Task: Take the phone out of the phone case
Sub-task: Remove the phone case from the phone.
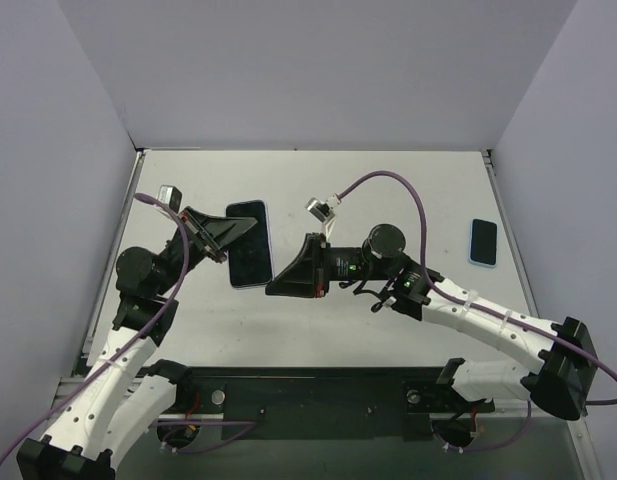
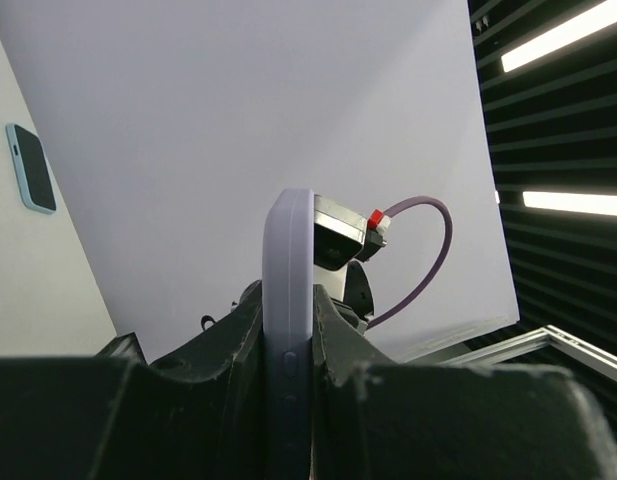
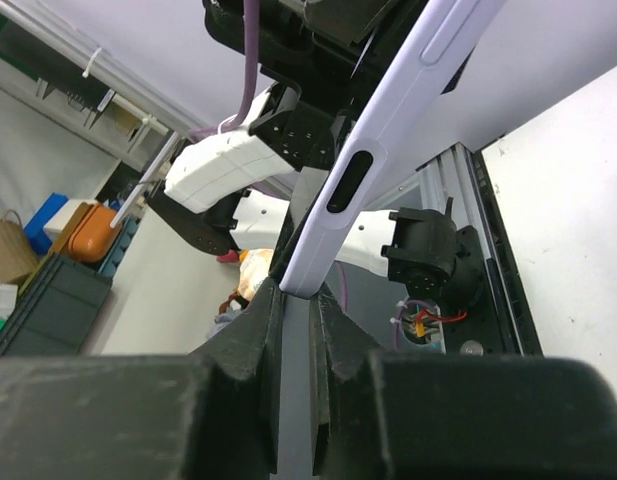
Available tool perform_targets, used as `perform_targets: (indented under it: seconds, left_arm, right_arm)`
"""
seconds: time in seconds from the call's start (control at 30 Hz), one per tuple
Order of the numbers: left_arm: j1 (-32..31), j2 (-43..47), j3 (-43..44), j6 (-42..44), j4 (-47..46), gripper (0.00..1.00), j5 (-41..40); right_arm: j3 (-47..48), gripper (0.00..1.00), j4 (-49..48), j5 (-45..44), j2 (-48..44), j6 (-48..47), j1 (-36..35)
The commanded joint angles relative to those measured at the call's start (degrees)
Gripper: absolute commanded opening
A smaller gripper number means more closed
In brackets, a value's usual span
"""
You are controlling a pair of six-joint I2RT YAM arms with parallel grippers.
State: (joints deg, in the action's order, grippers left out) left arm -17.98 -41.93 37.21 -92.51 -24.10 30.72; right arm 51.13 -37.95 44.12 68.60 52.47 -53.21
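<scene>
A phone with a dark screen in a lavender case (image 1: pixel 248 243) is held above the table between both arms. My left gripper (image 1: pixel 224 232) is shut on its left long edge. In the left wrist view the case (image 2: pixel 290 260) stands edge-on between the fingers, side buttons showing, and that gripper (image 2: pixel 290 345) clamps it. My right gripper (image 1: pixel 280 282) is at the phone's near right corner. In the right wrist view the case's corner (image 3: pixel 333 245) sits pinched between the tips of that gripper (image 3: pixel 313 297).
A second phone in a light blue case (image 1: pixel 483 242) lies flat near the table's right edge; it also shows in the left wrist view (image 2: pixel 32 168). White walls enclose the table on three sides. The black base rail (image 1: pixel 318 395) runs along the near edge.
</scene>
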Motion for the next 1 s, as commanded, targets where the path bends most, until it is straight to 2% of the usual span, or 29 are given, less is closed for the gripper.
perform_targets:
  seconds: [0.0, 0.1, 0.17, 0.2, 0.27, 0.4, 0.5, 0.57, 0.6, 0.67, 0.7, 0.77, 0.8, 0.87, 0.97]
  left_arm:
    - [-0.2, -0.1, 1.2, -7.0, -13.2, 0.00, 1.8]
    - [-0.2, -0.4, -0.6, -13.4, -21.0, 0.00, 1.6]
    - [-0.2, -0.5, -1.2, -16.5, -23.6, 0.00, 1.5]
    - [-0.3, -0.5, -0.7, -17.4, -23.9, 0.00, 1.8]
    - [-0.7, -0.3, 0.4, -17.8, -23.7, 0.00, 2.3]
    - [-1.4, -0.2, 1.8, -17.1, -22.5, 0.00, 2.6]
    - [-1.8, -0.1, 1.7, -15.9, -21.3, 0.00, 2.2]
    - [-1.8, 0.2, 1.7, -12.6, -19.1, 0.00, 1.9]
    - [-1.9, 0.4, 2.6, -10.5, -14.4, 0.00, 1.8]
    - [-1.8, 1.5, 4.4, -3.8, -8.0, 0.00, 0.8]
    - [-1.8, 2.4, 5.6, 0.9, -4.8, 0.00, 0.0]
    - [-1.8, 3.9, 6.6, 7.8, 2.2, 0.00, -2.8]
    - [-1.8, 5.0, 6.6, 9.2, 5.1, 0.00, -5.2]
    - [-1.7, 6.5, 5.4, 11.7, 6.3, 0.00, -8.5]
    - [-1.7, 7.5, 1.3, 11.1, 4.7, 0.00, -11.6]
  right_arm:
    - [3.1, 0.00, -7.4, 2.7, 3.7, -1.4, 0.7]
    - [1.8, 0.00, -9.7, 4.9, 5.5, -5.4, 0.9]
    - [2.6, 0.00, -4.5, 3.1, 6.9, -10.1, 2.0]
    - [4.6, 0.00, 3.2, 1.9, 7.9, -11.8, 2.3]
    - [6.8, 0.00, 12.4, -4.3, 8.8, -16.0, 3.5]
    - [11.2, 0.00, 30.1, -25.9, 9.3, -20.3, 3.9]
    - [12.5, 0.00, 37.6, -41.8, 9.1, -18.5, 2.2]
    - [13.2, 0.00, 41.4, -47.1, 8.1, -19.2, -0.1]
    - [13.2, 0.00, 42.0, -47.5, 7.4, -19.4, -1.7]
    - [12.6, 0.08, 42.6, -47.5, 5.2, -19.7, -3.8]
    - [11.9, 0.21, 43.0, -45.9, 3.4, -19.6, -4.4]
    - [9.5, 0.34, 42.3, -42.0, -0.3, -17.5, -4.7]
    - [8.5, 0.36, 41.6, -39.3, -2.0, -15.1, -4.6]
    - [2.4, 0.49, 35.6, -34.7, -6.8, -10.4, -4.6]
    - [-2.9, 0.52, 24.1, -29.8, -12.4, -2.7, -4.4]
